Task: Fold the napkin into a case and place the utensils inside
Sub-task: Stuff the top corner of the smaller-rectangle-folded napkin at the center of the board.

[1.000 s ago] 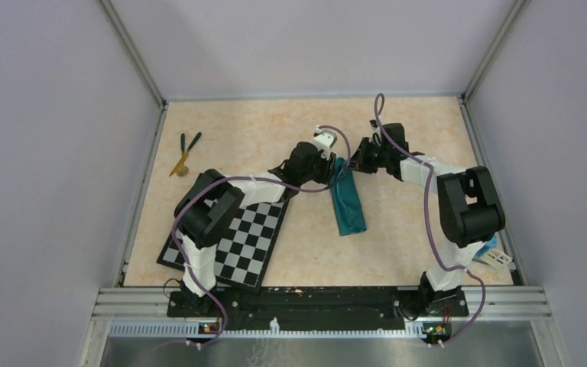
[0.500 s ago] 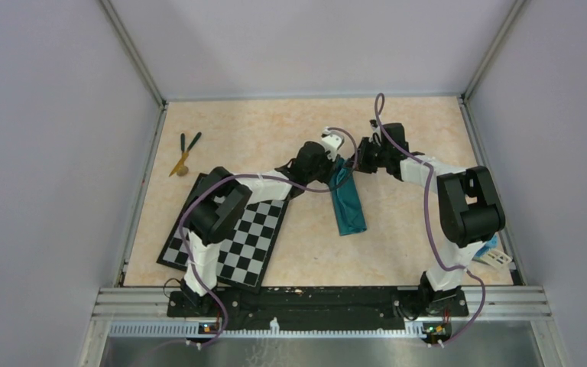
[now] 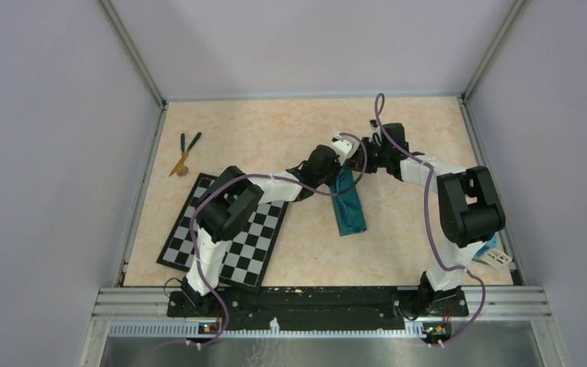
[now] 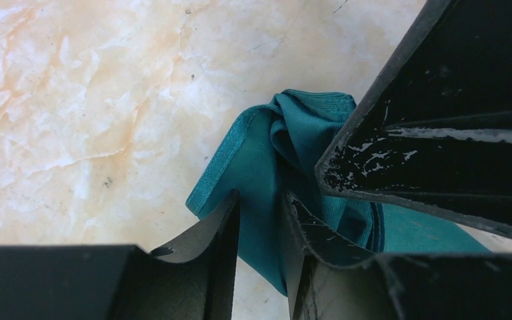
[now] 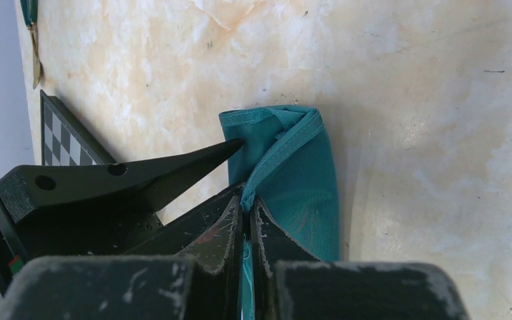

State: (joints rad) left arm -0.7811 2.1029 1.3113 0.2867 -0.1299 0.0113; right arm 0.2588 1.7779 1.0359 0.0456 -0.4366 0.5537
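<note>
The left arm has lowered the left gripper (image 4: 260,200) a little at the far end of the napkin (image 3: 349,210), while the right arm has kept its place; both claws now meet at that one end. Folded into a narrow teal oblong, the napkin lies on the marbled table (image 3: 275,126) between the two arms; its near end rests free. The left gripper's fingers straddle a bunched fold and are closing on it; the right gripper (image 5: 248,208) is pressed almost together on a hemmed edge, probably to lift one layer so that the end opens as a mouth. The utensils (image 3: 185,151) lie close together, near the far left corner. From above, both heads cover the gripped end; whether a pocket has opened cannot be told; a blue-and-white object (image 3: 495,252) by the right arm's base is half hidden.
</note>
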